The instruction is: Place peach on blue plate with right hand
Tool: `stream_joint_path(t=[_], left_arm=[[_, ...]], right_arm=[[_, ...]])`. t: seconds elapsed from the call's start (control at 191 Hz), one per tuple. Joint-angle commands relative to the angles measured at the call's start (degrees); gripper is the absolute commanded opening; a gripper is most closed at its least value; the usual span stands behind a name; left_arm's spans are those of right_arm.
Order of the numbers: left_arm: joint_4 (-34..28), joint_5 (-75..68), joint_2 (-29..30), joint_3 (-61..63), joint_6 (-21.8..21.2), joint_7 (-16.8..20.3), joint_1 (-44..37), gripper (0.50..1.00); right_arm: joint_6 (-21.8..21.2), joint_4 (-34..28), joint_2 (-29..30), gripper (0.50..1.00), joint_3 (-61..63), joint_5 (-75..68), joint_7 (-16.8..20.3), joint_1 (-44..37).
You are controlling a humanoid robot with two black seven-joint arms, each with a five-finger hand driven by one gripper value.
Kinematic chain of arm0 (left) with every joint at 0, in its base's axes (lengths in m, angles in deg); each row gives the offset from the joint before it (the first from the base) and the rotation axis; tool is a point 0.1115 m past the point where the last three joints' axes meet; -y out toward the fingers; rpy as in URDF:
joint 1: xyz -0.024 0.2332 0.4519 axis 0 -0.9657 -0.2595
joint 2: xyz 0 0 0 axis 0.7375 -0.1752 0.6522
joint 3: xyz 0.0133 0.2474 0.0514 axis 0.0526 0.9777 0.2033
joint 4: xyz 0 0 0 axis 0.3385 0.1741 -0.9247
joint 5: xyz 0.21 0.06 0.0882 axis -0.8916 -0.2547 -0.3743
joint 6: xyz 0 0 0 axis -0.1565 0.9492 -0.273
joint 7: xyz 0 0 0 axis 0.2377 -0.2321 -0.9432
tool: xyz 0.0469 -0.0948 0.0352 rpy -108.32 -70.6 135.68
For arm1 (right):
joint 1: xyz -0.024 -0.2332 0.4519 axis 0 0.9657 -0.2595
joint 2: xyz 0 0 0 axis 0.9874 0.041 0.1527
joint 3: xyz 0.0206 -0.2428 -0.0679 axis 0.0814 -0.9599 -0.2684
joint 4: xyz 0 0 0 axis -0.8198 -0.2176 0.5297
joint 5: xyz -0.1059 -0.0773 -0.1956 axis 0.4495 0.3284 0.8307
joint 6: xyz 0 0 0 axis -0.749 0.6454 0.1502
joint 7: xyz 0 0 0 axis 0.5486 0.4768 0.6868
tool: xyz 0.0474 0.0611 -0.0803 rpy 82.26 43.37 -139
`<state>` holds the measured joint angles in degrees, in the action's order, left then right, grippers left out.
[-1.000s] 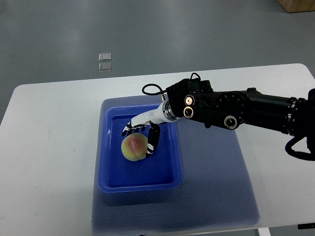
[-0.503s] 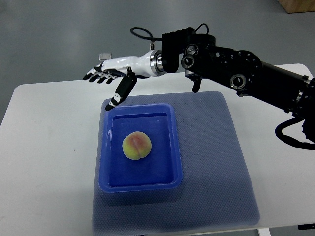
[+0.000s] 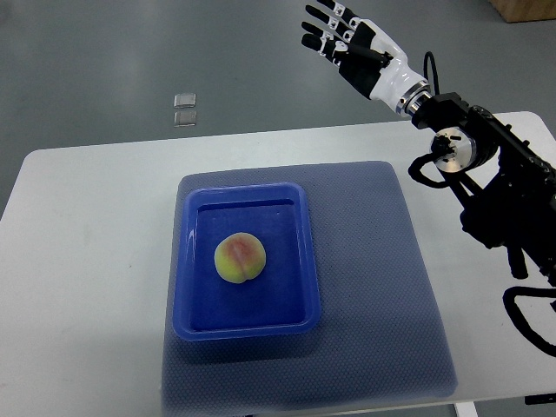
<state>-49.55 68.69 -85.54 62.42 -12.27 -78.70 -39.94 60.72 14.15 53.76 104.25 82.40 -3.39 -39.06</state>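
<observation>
Peach (image 3: 240, 259) sat alone in the middle of the blue plate (image 3: 192, 320), on the mat (image 3: 382, 295), so we judged the placing done. Our right hand (image 3: 356, 48) hung high beyond the table's far edge, fingers spread and empty, well clear of the fruit.
</observation>
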Motion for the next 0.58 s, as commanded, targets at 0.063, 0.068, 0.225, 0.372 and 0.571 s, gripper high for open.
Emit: stream_joint_path(t=[0.063, 0.068, 0.225, 0.372, 0.571], left_arm=[[0.0, 0.0, 0.0, 0.1, 0.0, 0.0, 0.0, 1.000], [0.0, 0.0, 0.0, 0.1, 0.0, 0.0, 0.0, 1.000], [0.0, 0.0, 0.0, 0.0, 0.0, 0.0, 0.0, 1.000], [0.1, 0.0, 0.0, 0.0, 0.0, 0.0, 0.0, 1.000], [0.1, 0.0, 0.0, 0.1, 0.0, 0.0, 0.0, 1.000]], right_arm=[[2.6, 6.9, 2.0, 0.932, 0.9, -12.9, -6.8, 2.8], [2.6, 7.3, 2.0, 0.932, 0.9, -13.5, -7.1, 3.0], [2.6, 12.1, 2.1, 0.932, 0.8, -18.0, -8.1, 4.2], [1.9, 15.3, 2.4, 0.932, 0.6, -18.0, -8.2, 4.2], [1.8, 15.5, 2.5, 0.932, 0.2, -18.0, -8.2, 4.2]])
